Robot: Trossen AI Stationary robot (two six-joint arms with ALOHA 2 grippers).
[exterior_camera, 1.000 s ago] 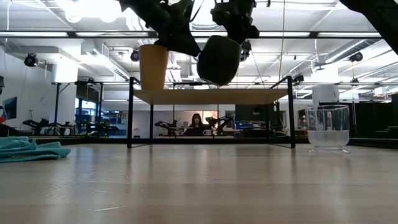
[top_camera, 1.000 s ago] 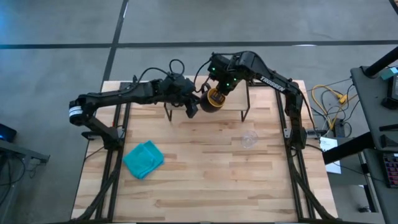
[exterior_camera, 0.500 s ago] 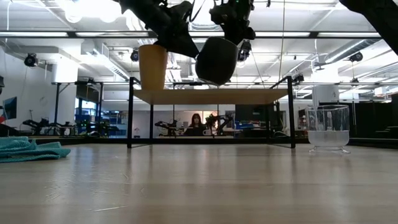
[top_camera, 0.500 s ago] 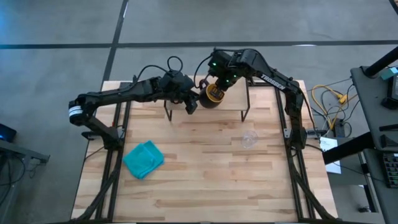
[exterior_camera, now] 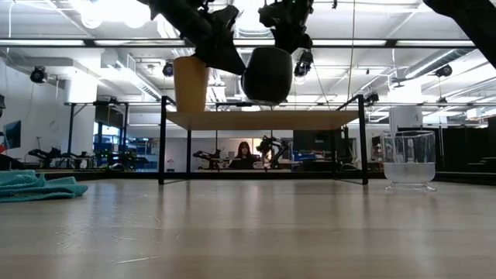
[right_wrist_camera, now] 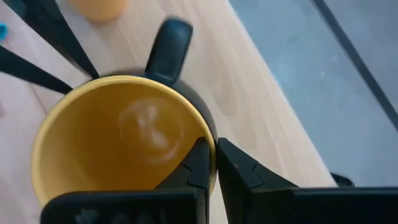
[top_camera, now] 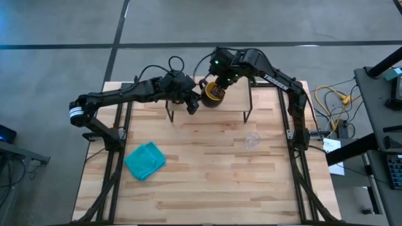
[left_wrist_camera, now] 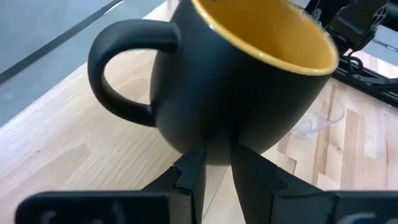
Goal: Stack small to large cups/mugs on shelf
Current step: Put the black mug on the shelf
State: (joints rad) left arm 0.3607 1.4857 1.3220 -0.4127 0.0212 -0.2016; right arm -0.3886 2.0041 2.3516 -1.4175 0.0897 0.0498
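Placing step: right gripper (right_wrist_camera: pixel 211 163) clamps the rim of the dark mug (exterior_camera: pixel 266 75), tilted just above the shelf (exterior_camera: pixel 263 118) beside the yellow-orange cup (exterior_camera: pixel 191 84); left gripper (top_camera: pixel 192 107) nearby, slightly parted, empty; next, probably level and lower it.

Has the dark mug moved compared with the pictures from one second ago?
Yes. In the low view the dark mug, held at its rim by the right gripper, has shifted slightly up and toward the yellow-orange cup standing on the shelf.
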